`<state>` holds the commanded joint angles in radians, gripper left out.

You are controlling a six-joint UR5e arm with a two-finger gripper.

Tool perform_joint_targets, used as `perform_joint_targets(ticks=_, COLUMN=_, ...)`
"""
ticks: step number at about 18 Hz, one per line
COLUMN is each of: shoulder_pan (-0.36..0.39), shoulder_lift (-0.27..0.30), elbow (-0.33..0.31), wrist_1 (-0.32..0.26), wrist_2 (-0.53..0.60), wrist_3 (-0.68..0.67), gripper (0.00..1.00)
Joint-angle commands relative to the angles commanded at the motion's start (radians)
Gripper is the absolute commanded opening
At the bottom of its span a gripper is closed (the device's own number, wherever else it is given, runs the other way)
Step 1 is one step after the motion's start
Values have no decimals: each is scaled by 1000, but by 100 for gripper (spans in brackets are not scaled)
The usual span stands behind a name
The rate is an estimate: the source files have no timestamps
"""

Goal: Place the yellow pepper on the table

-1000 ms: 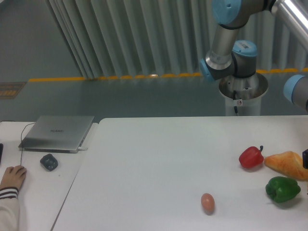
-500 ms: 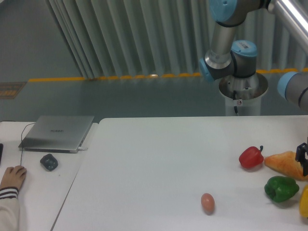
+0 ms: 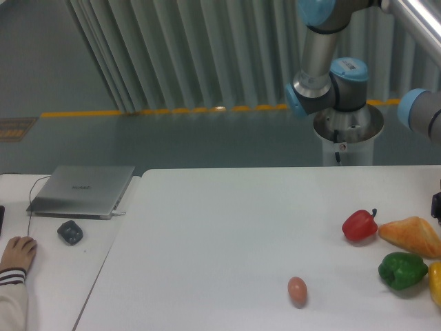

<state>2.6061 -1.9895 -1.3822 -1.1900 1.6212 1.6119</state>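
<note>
Since a second ago, when no yellow showed at all, the yellow pepper (image 3: 435,283) has come into the picture at the right edge; half a second ago it sat a little lower at that edge, and the dark gripper (image 3: 437,205) then hung lower over the bread, whereas now only a sliver of it shows higher up at the frame's edge; the green pepper has kept the small leftward shift it made earlier.

From the fixed camera, the yellow pepper lies on the table (image 3: 227,227) at the far right, cut off by the frame, touching or just beside the green pepper (image 3: 403,270); whether it rests fully on the surface cannot be told; the gripper's fingers are out of the picture, so it cannot be told whether they are released or clenched; nothing visible of it touches the pepper; the bread (image 3: 411,236) lies just above the green pepper, with the red pepper (image 3: 360,225) just beside its left end; an egg (image 3: 297,290) sits well apart toward the middle; across the seam, a laptop (image 3: 83,190), a dark mouse (image 3: 69,232) and a person's hand (image 3: 17,253) rest on the desk (image 3: 62,276); the arm (image 3: 324,62) rises behind the table.
</note>
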Motion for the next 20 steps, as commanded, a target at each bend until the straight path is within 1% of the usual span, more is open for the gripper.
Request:
perform_joint_targets(ticks=2, shoulder_pan=6, shoulder_lift=-23, elbow=52, wrist_1=-66, wrist_2=6, wrist_3=75, gripper=100)
perform_joint_targets(ticks=3, shoulder_pan=11, shoulder_lift=-31, elbow=69, wrist_1=-88, wrist_2=6, wrist_3=88, gripper=100)
perform_joint_targets(ticks=5, shoulder_pan=20, shoulder_lift=-37, elbow=87, wrist_1=-102, wrist_2=2, wrist_3=95, gripper=100)
perform_joint_targets(ticks=8, shoulder_pan=19, shoulder_lift=-61, elbow=133, wrist_1=-154, wrist_2=-1, wrist_3=123, gripper=100)
perform_joint_targets(ticks=9, shoulder_pan=19, shoulder_lift=-67, elbow=144, wrist_1=-163, wrist_2=-6, wrist_3=125, gripper=100)
perform_joint_targets(ticks=12, shoulder_pan=12, shoulder_lift=-81, elbow=146, wrist_1=-161, wrist_2=-43, wrist_3=125, gripper=100)
perform_joint_targets(ticks=14, shoulder_pan=11, shoulder_lift=-84, elbow=147, wrist_1=-160, wrist_2=-47, wrist_3=125, gripper=100)
perform_joint_targets(ticks=20, shoulder_pan=11, shoulder_lift=-81, elbow=146, wrist_1=-160, wrist_2=-66, wrist_3=125, gripper=100)
